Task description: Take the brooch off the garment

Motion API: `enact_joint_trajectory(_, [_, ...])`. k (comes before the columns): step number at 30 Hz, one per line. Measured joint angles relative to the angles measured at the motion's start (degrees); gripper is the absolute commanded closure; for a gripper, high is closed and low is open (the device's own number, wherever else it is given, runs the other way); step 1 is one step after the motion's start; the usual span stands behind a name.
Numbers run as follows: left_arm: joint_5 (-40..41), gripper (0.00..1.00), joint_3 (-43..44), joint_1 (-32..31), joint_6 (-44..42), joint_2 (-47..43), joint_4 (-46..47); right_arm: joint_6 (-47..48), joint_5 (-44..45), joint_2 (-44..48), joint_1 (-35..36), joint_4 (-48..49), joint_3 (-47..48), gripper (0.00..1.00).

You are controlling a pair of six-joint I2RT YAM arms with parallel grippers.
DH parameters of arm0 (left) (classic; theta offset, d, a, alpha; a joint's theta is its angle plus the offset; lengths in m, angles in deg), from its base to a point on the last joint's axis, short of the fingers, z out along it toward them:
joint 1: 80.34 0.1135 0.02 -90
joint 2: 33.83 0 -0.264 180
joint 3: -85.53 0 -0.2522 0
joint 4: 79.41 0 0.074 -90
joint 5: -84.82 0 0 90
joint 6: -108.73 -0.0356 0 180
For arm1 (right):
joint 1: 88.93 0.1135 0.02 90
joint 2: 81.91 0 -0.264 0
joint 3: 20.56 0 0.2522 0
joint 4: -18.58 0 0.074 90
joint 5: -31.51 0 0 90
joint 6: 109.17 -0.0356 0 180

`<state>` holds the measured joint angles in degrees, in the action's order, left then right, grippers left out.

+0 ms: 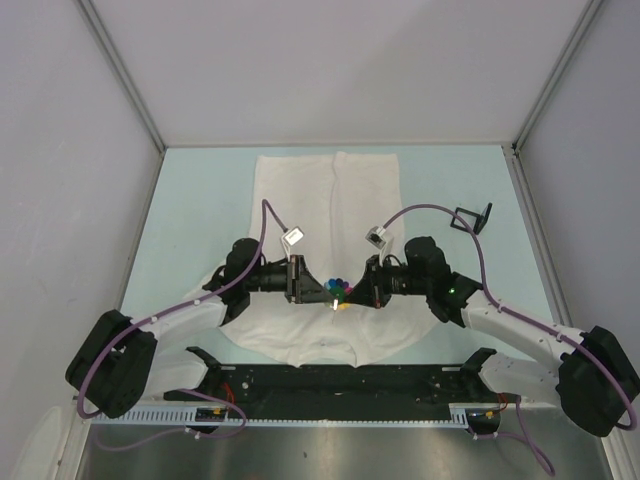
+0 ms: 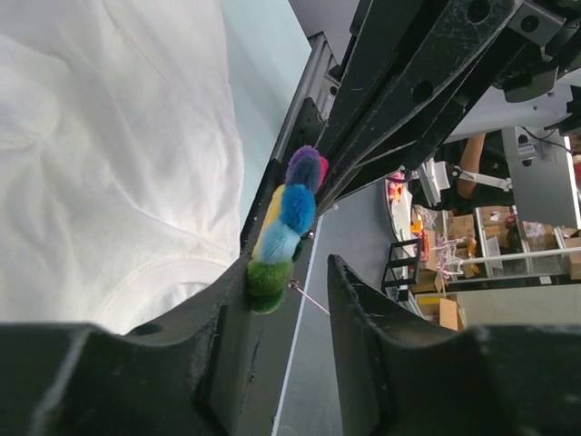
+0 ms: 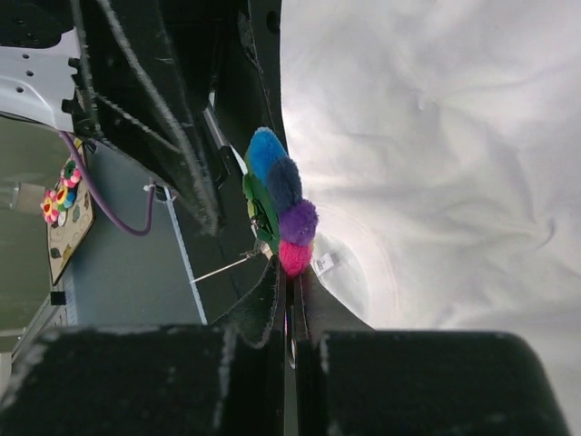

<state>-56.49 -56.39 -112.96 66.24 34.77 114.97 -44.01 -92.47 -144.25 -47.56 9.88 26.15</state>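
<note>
The white T-shirt (image 1: 325, 190) lies flat on the pale blue table, collar toward the arms. It also shows in the left wrist view (image 2: 109, 136) and the right wrist view (image 3: 436, 136). The rainbow brooch (image 1: 338, 290) is held above the collar between both grippers. My right gripper (image 1: 352, 290) is shut on the brooch's pink petal edge (image 3: 295, 256). My left gripper (image 1: 322, 288) is open (image 2: 292, 268); the brooch (image 2: 286, 222) rests against its left finger (image 2: 227, 309). The brooch's thin pin (image 2: 309, 298) sticks out free in the air, clear of the cloth.
A small black stand (image 1: 472, 218) sits on the table at the back right. A black rail (image 1: 340, 380) runs along the near edge below the shirt. Grey walls close in the table at the left, right and back.
</note>
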Motion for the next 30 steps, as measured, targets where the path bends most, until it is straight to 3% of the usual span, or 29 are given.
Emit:
enact_joint_trajectory(3, [0.1,0.73,-0.2,0.1,0.0,0.0,0.0,-0.5,-1.0,0.0,-0.2,0.9,-0.3,1.0])
enact_joint_trajectory(6, [0.2,0.96,-0.5,0.1,0.0,0.0,0.0,-1.0,-1.4,0.0,-0.2,0.9,-0.3,1.0])
enact_joint_trajectory(9, [0.1,1.0,-1.0,0.2,0.2,0.0,0.3,-1.6,-1.2,0.0,-0.3,0.8,-0.3,0.96])
enact_joint_trajectory(10, [0.2,1.0,-1.1,0.2,0.3,0.0,0.4,-1.8,-1.0,0.0,-0.2,0.7,-0.4,0.82])
enact_joint_trajectory(12, [0.5,1.0,-1.1,0.2,0.6,0.0,0.5,-2.3,-0.1,0.0,-0.2,0.7,-0.4,0.69])
enact_joint_trajectory(13, [0.6,1.0,-1.1,0.2,0.6,0.0,0.5,-2.9,0.5,0.0,-0.2,0.6,-0.4,0.57])
enact_joint_trajectory(16, [0.8,1.0,-1.1,0.2,1.6,0.0,0.5,-3.8,3.7,0.0,-0.2,-0.5,-0.5,0.36])
enact_joint_trajectory(19, [1.1,1.0,-1.1,0.5,2.6,0.4,0.5,-4.3,7.1,0.7,0.6,-2.5,-0.6,0.25])
enact_joint_trajectory(30, [3.5,1.0,-1.1,2.3,6.3,0.9,-0.1,-7.3,17.4,4.7,11.8,-4.9,-1.8,0.23])
